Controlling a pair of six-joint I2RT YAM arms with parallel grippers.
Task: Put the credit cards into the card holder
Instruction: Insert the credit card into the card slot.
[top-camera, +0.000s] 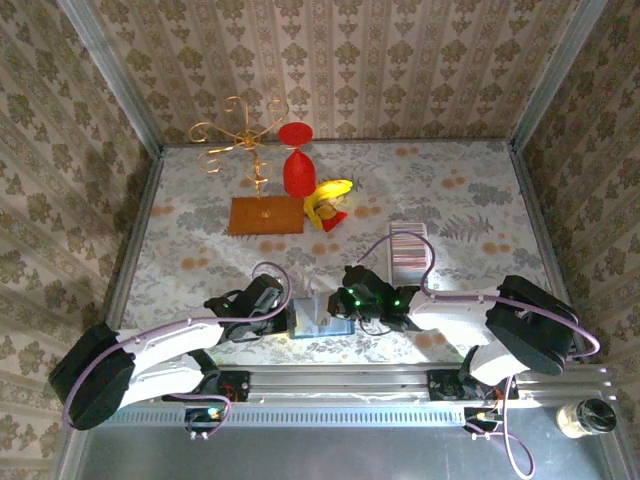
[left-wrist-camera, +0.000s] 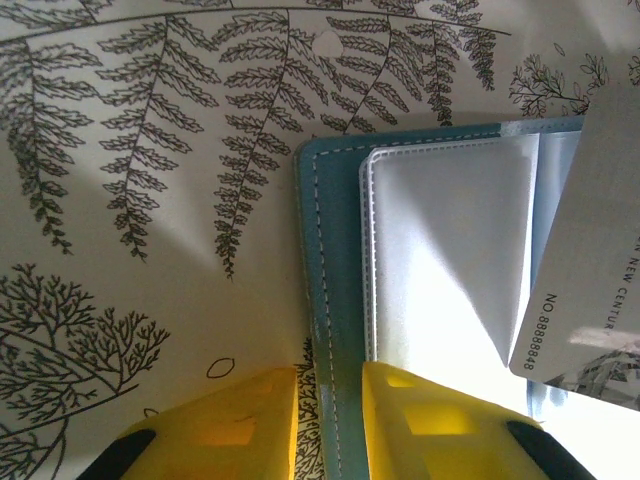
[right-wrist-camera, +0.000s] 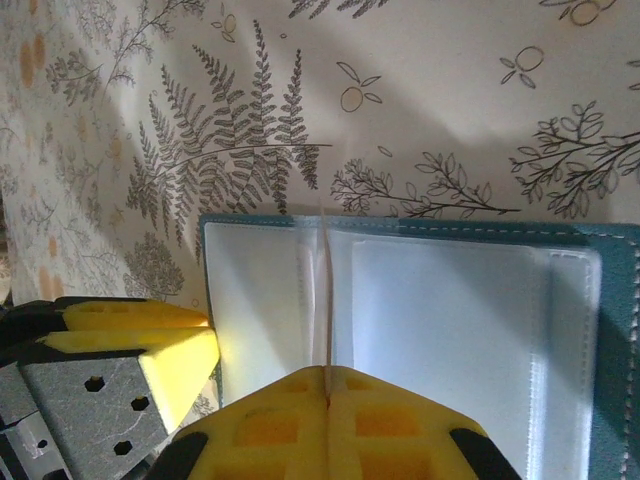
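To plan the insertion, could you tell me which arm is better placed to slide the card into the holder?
Right: the right claw is shut on the card, edge-on over the teal card holder's clear pockets; the left claw sits at its edge, likely steadying it.

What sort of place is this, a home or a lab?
Likely a staged test booth, not a home: wallpapered panels enclose a clothed table, with two robot arms bolted to a metal rail.
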